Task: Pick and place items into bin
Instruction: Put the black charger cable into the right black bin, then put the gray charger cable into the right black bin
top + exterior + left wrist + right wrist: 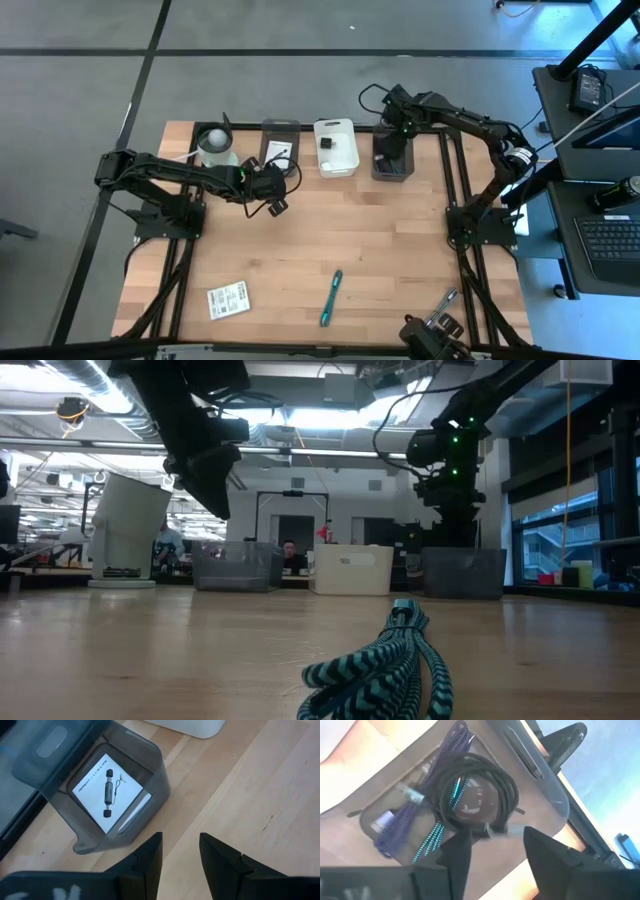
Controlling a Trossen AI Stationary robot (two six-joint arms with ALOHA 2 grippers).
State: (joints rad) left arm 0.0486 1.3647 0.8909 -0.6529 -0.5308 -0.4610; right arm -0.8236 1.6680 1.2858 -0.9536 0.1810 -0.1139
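My left gripper (275,200) (180,851) is open and empty above the table, just near of a grey see-through bin (280,142) (107,795). A white printed card (107,792) lies in that bin. My right gripper (392,140) (492,845) is open over a dark bin (390,160) at the far right. A black coiled cable (475,795), a purple cable (402,820) and a teal cable (432,837) lie in it. A white bin (335,147) holds a small black cube (326,143). On the near table lie a white card (228,300), a teal braided cable (331,297) (390,670) and a silver piece (445,300).
A white lamp with a bulb (217,145) stands at the far left beside the grey bin. The three bins stand in a row along the table's far edge. Bare wood (350,230) lies between the bins and the items near the front edge.
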